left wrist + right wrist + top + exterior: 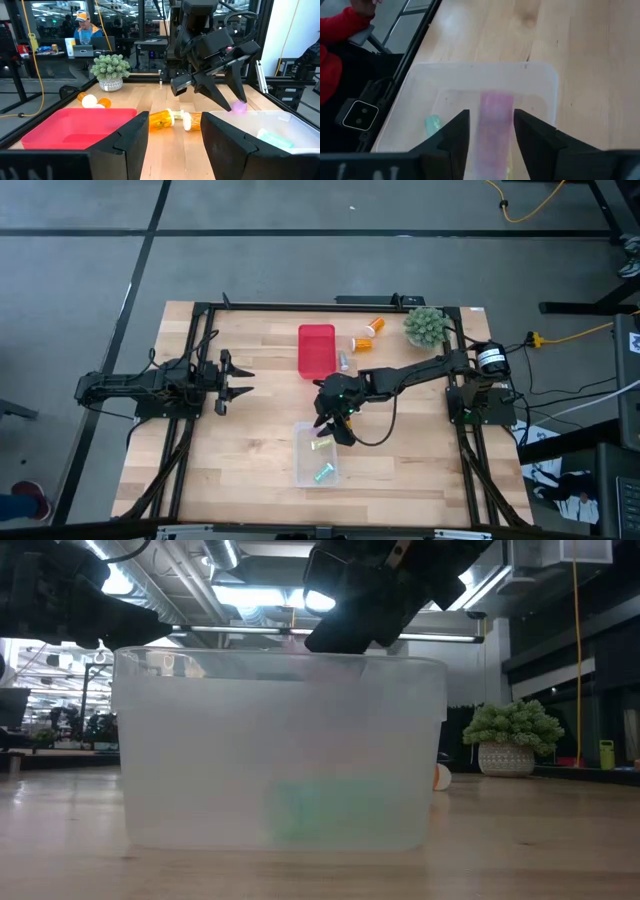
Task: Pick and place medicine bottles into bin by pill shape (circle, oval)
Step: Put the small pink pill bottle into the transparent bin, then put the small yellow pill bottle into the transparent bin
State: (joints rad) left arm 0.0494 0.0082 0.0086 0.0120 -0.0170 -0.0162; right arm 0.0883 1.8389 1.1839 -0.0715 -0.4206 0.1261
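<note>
While the right gripper (337, 423) hangs over the clear bin (302, 470), its two open fingers let a small pink bottle (495, 125) drop. The right wrist view shows the bottle lengthwise between the fingers, directly above the bin's floor. In the left wrist view the pink bottle shows at the fingertips, just above the bin's rim at the end nearest the red bin (316, 350).

Inside the clear bin lie green bottles: one (322, 474) near the end farthest from the red bin, another (323, 444) closer to the gripper. From table height, the bin's cloudy wall shows only a green blur, with the gripper dark above the rim.

Beyond the clear bin, the red bin sits toward the far side of the table (250, 440). Just beside the red bin, two orange bottles (172, 120) with white caps lie on their sides, end to end, in the left wrist view. Farther from the clear bin, past the red bin, more orange bottles (372, 330) lie near a potted green plant (425, 326).

Well apart from the clear bin, at the table's left side, the left gripper (238, 379) waits with its fingers spread and holding nothing.

A person in an orange cap sits at a desk beyond the table (84, 27).
</note>
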